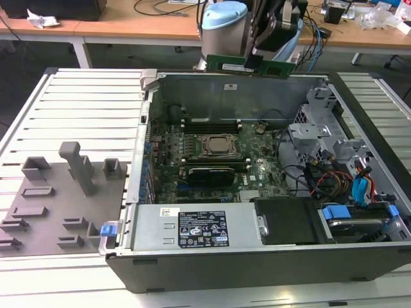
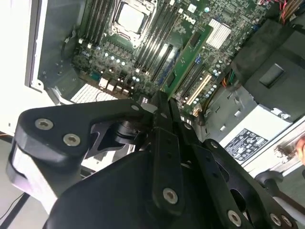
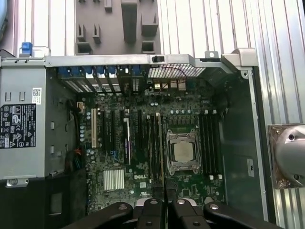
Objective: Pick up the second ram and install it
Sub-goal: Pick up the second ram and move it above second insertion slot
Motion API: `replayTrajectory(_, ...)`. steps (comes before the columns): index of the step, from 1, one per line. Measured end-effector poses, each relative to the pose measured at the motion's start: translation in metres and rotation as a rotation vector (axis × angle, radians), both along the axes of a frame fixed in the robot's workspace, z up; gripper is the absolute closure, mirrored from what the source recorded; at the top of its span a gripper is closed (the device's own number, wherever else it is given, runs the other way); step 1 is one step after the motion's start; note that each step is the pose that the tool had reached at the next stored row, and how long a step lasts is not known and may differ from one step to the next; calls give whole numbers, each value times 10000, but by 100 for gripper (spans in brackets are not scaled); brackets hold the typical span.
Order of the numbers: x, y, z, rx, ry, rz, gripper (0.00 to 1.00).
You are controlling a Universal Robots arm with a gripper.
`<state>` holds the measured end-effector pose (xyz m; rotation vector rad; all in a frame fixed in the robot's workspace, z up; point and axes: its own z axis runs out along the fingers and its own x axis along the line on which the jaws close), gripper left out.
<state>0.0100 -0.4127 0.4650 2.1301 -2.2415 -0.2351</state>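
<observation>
Second ram in tool above case

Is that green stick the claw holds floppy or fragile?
Probably stiff: the second ram juts straight out both sides of the gripper without drooping. Likely light, being so thin. Its exposed circuit board suggests fragility.

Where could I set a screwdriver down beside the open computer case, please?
Free: slatted table beyond the grey holder tray, exterior view's left of the computer case. Crowded: motherboard and cables inside; above, the fingers hold the second ram.
</observation>
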Motion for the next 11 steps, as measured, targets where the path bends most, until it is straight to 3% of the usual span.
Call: replayTrajectory(11,66,5,-141,0,34,-1,87)
